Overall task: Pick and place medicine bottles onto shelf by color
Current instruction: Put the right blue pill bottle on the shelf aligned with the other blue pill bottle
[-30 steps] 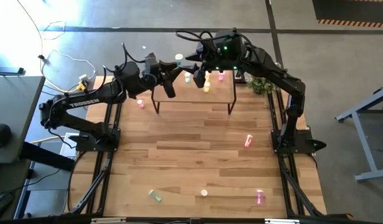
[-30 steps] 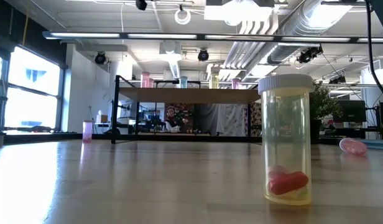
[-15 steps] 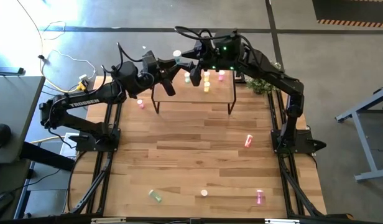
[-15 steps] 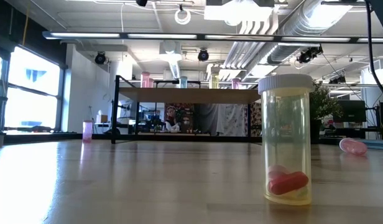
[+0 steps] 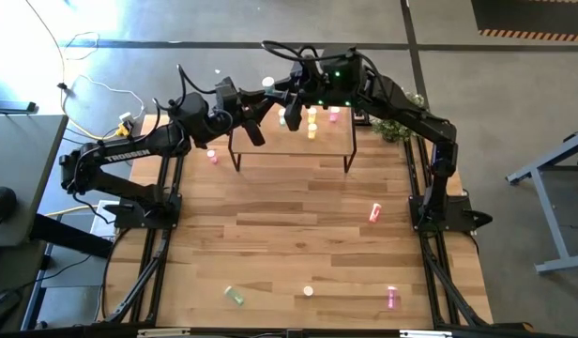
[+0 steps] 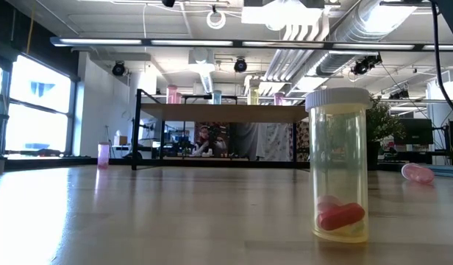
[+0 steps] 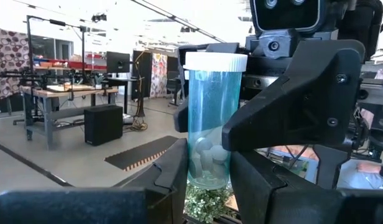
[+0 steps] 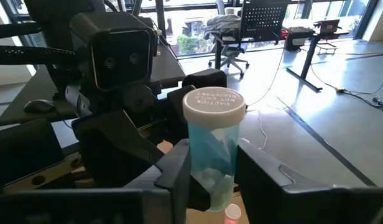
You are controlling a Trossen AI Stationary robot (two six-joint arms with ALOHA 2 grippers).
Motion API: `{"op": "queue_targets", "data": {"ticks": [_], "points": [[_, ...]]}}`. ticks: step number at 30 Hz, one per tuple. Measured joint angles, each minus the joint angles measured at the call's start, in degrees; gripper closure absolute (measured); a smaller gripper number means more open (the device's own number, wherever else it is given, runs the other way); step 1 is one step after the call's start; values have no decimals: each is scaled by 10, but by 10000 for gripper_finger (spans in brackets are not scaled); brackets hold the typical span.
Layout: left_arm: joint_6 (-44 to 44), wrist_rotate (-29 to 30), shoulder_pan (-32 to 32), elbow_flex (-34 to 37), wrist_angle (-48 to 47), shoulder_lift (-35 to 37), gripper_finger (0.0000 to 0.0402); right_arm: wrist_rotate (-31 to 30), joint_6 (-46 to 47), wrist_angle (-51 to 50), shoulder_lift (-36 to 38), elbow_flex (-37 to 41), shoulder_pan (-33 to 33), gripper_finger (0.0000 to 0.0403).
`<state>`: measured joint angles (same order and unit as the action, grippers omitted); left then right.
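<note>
Wooden table carries the shelf at its far edge, thin black legs, pale top; a potted plant sits just off the shelf's right end. Both arms meet above the shelf's far left corner. Left gripper is clenched on the lower part of a blue-tinted bottle with a white cap, held upright, white tablets heaped in its bottom. Right gripper faces it head-on, its fingers bracketing the same bottle on both sides; cannot tell whether they actually press on it. Each wrist camera is partly blocked by the other arm's camera housing to one side of the bottle. On the shelf top stand several bottles: yellow and pink ones near the middle, partly hidden under the right arm. Loose on the table: a pink bottle upright just left of the shelf, a red one lying on the right side, a green one and a pink one lying near the front edge. Between them a yellowish bottle stands upright, white cap on, a red capsule and a pale one inside.
</note>
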<state>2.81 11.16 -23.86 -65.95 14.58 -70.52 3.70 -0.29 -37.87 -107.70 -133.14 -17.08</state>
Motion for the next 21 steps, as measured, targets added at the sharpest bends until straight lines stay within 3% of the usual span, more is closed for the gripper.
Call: {"op": "queue_targets", "data": {"ticks": [5,11,21], "points": [[0,1,0,0,-2,0,307,3,-2,1,0,0,0,321],[0,0,0,0,-8,0,285,4,-1,1,0,0,0,324],[0,-7,0,0,-74,5,204,3,-13,-20,0,-2,-5,324]]}}
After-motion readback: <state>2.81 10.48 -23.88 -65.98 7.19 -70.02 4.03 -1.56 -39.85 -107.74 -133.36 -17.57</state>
